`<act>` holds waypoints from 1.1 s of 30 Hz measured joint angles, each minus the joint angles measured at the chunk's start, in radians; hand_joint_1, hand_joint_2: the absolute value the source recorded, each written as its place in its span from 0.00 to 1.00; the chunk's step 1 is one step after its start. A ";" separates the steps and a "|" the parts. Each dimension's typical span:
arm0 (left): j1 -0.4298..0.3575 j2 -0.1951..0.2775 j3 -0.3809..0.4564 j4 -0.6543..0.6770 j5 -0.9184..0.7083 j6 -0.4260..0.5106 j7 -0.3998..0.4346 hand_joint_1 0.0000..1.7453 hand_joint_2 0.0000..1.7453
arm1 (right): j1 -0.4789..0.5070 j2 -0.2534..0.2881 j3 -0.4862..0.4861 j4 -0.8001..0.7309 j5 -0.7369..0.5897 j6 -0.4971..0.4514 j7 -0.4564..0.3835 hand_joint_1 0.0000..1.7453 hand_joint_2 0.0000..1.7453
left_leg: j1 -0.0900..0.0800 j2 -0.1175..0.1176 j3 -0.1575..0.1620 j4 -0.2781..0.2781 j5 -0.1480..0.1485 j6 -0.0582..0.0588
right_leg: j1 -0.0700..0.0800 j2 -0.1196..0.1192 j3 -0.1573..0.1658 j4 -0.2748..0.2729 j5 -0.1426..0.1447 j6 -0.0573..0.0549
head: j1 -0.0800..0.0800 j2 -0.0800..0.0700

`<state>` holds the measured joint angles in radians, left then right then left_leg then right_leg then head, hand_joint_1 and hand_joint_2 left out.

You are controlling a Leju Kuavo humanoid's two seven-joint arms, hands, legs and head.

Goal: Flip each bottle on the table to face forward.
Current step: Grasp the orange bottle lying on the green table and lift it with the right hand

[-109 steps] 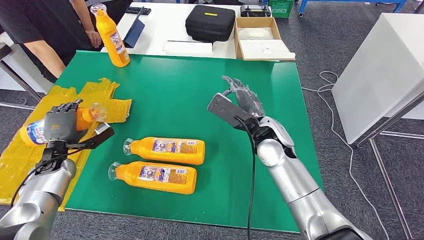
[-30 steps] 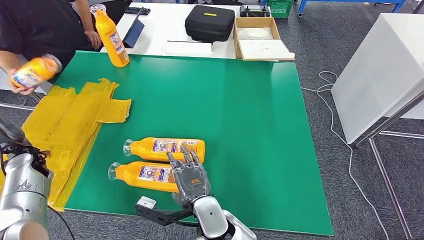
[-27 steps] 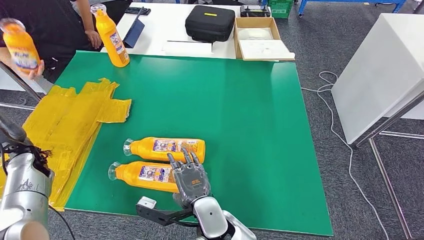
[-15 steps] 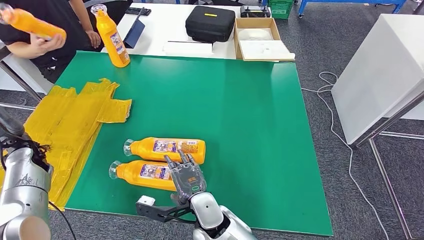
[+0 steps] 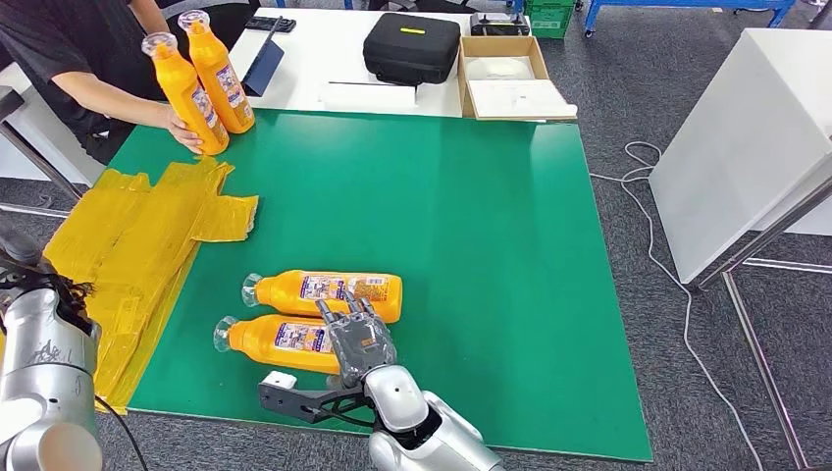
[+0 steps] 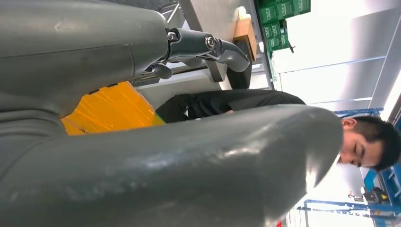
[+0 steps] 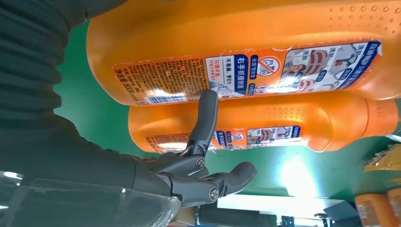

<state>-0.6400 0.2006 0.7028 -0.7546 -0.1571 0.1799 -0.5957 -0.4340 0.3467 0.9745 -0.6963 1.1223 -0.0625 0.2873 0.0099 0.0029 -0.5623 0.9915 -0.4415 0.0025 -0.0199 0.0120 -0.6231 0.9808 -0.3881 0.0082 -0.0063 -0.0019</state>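
At lower centre my right robot hand (image 5: pixel 357 337) covers the near bottle (image 5: pixel 285 342), fingers spread, grip unclear; left robot hand (image 6: pixel 142 142) open and empty.

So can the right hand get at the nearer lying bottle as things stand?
Probably yes: the right hand is already over the nearer lying bottle, fingers spread, with nothing between them.

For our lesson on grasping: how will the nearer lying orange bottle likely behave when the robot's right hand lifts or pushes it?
The nearer bottle looks like smooth, glossy plastic, so it may slip. Its body looks flattish, so it probably slides rather than rolls. The right hand is over its base end, so the neck end may sag when lifted.
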 joint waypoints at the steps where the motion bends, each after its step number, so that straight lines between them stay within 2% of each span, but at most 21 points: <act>1: 0.002 -0.001 0.003 -0.005 -0.001 -0.002 0.002 0.00 0.00 | -0.001 0.000 0.002 0.002 0.000 0.003 0.001 0.00 1.00 | 0.000 0.000 0.001 0.000 0.000 0.000 | 0.000 0.000 0.000 0.000 0.000 0.000 | 0.000 0.000; 16: 0.009 -0.007 0.020 -0.025 -0.003 -0.009 0.007 0.00 0.00 | -0.003 0.002 0.014 0.016 0.010 0.012 0.006 0.00 1.00 | 0.000 0.000 0.008 0.000 -0.001 -0.001 | -0.001 0.000 0.004 -0.001 0.000 0.000 | 0.000 0.000; 26: -0.002 -0.026 0.021 -0.024 -0.008 -0.015 0.009 0.00 0.00 | 0.027 -0.015 -0.010 0.024 0.161 0.057 0.087 0.00 1.00 | -0.001 -0.001 0.011 0.000 -0.001 -0.001 | -0.001 0.000 0.006 -0.001 -0.001 -0.001 | 0.000 0.000; 33: -0.020 -0.018 0.022 -0.003 0.030 -0.021 0.000 0.00 0.00 | 0.036 -0.018 -0.060 0.030 0.214 0.073 0.092 0.00 1.00 | -0.003 -0.002 0.014 0.000 -0.002 -0.001 | -0.001 -0.001 0.010 -0.002 -0.001 -0.001 | -0.001 0.000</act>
<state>-0.6599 0.1823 0.7243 -0.7573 -0.1275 0.1594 -0.5956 -0.3983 0.3288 0.9145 -0.6660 1.3359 0.0104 0.3789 0.0067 0.0012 -0.5488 0.9910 -0.4431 0.0015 -0.0208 0.0112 -0.6134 0.9792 -0.3890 0.0077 -0.0070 -0.0019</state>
